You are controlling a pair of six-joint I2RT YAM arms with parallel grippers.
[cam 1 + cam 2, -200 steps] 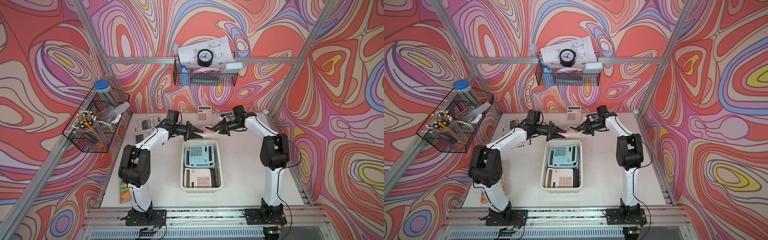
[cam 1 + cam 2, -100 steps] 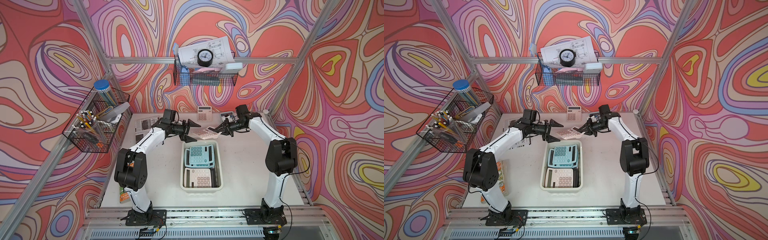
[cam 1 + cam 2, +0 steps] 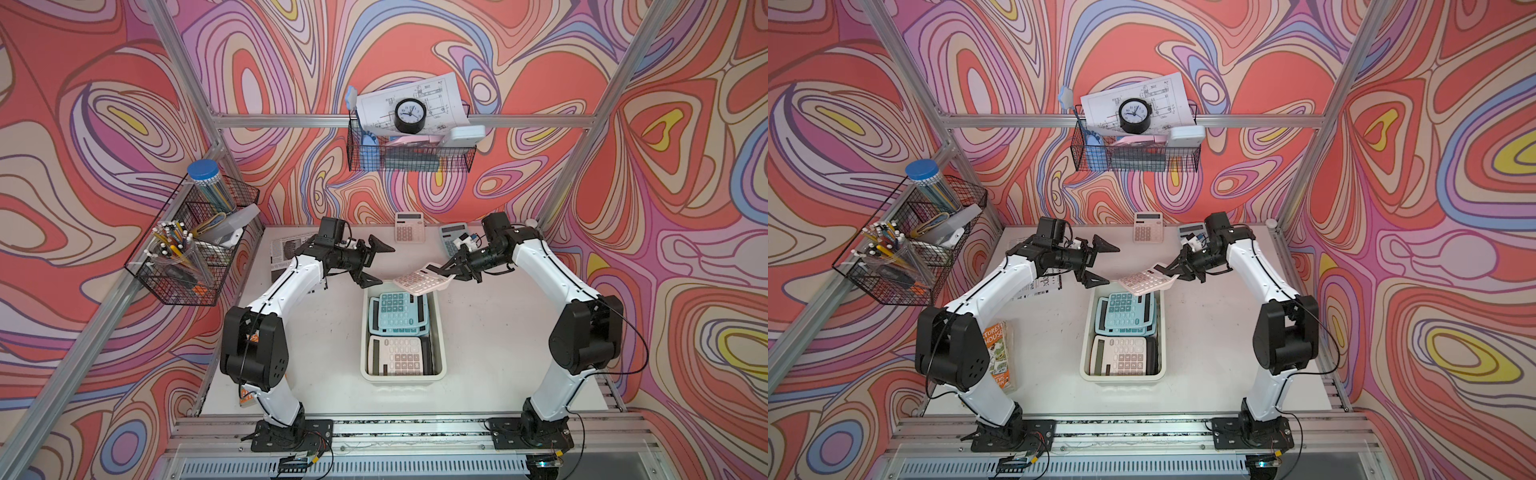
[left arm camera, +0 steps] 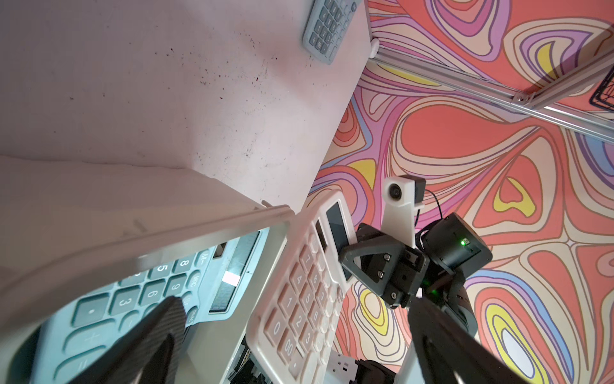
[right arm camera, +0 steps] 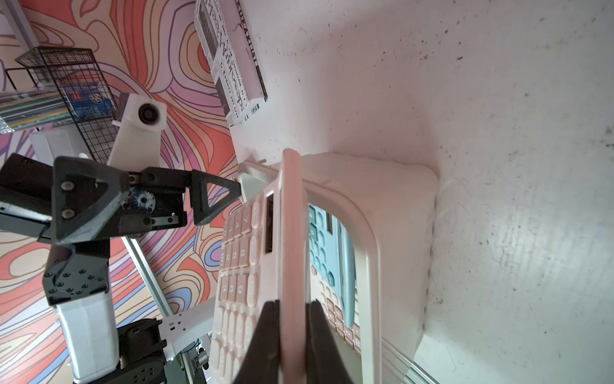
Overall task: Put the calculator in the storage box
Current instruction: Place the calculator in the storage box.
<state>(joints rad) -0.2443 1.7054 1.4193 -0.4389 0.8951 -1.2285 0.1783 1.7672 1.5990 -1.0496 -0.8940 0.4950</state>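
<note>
The pink calculator (image 3: 422,279) hangs over the far end of the storage box (image 3: 443,332). The right hand (image 3: 448,271) grips it at its display end, fingers closed on its edge. It is keys up and slightly tilted, with its long axis running left to right. That puts it across the box, whose long side runs near to far on the bench (image 3: 498,332). Its free left end overhangs a teal calculator (image 3: 397,311) lying in the far half of the box, and a cream calculator (image 3: 397,355) fills the near half. I cannot tell whether the pink one touches the far rim.

The left hand (image 3: 380,266) stands wide open and empty just left of the calculator, apart from it, with its jaws pointing towards it. The right arm alone carries the load, so the next move looks to be its own. The box lies near and a little left of that hand. With both floor places taken, the calculator probably has to go on top of the teal or the cream one, ideally turned to lie along the box.
</note>
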